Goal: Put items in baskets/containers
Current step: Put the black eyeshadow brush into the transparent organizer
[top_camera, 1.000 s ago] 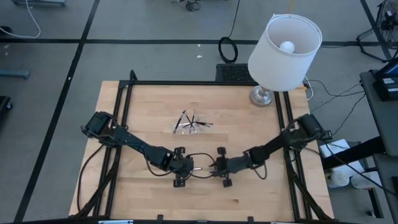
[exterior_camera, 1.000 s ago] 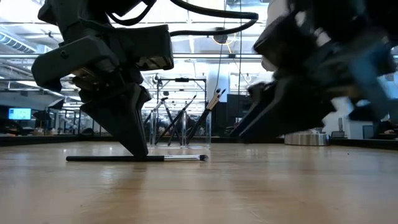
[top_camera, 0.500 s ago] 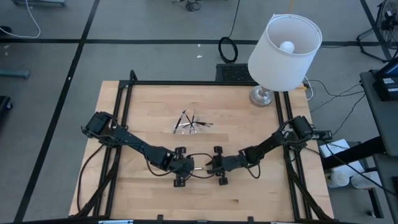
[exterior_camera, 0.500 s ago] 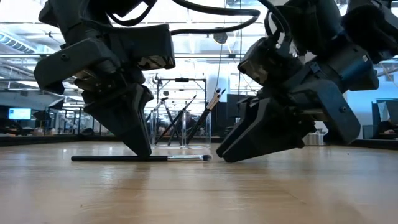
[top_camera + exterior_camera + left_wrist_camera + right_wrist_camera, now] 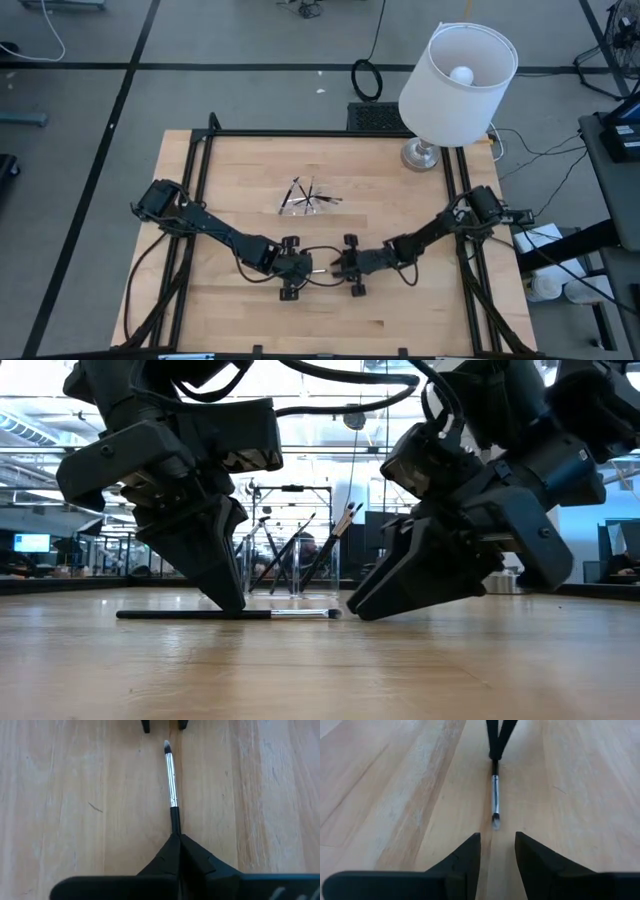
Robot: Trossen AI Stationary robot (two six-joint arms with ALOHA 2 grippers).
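Lying flat on the wood near the table's front middle, one brush (image 5: pixel 225 614) is being pinned at its dark handle by the left gripper (image 5: pixel 177 840), whose fingers are being held closed around it, with their tips down at the table. The brush's metal ferrule and pale tip are being pointed toward the right gripper (image 5: pixel 495 840), which is being held just beyond that tip with a narrow gap between its fingers and nothing in it. Both grippers are being kept low, tips at the table surface, facing each other in the high view.

Farther back, near the table's centre, the clear container (image 5: pixel 305 203) is being seen with several brushes (image 5: pixel 300 550) already leaning inside it, so most of the task is judged to be done; this one brush, at least, is being left to move. It is judged that a handover or a lift is being prepared, though which cannot be told.

The container's walls are barely being made out against the wood, and the count of brushes in it cannot be read, since they are crossing one another. Part of the brush handle is being hidden behind the left fingers in the low view. A white lamp (image 5: pixel 458 80) is being left standing at the table's far right corner.
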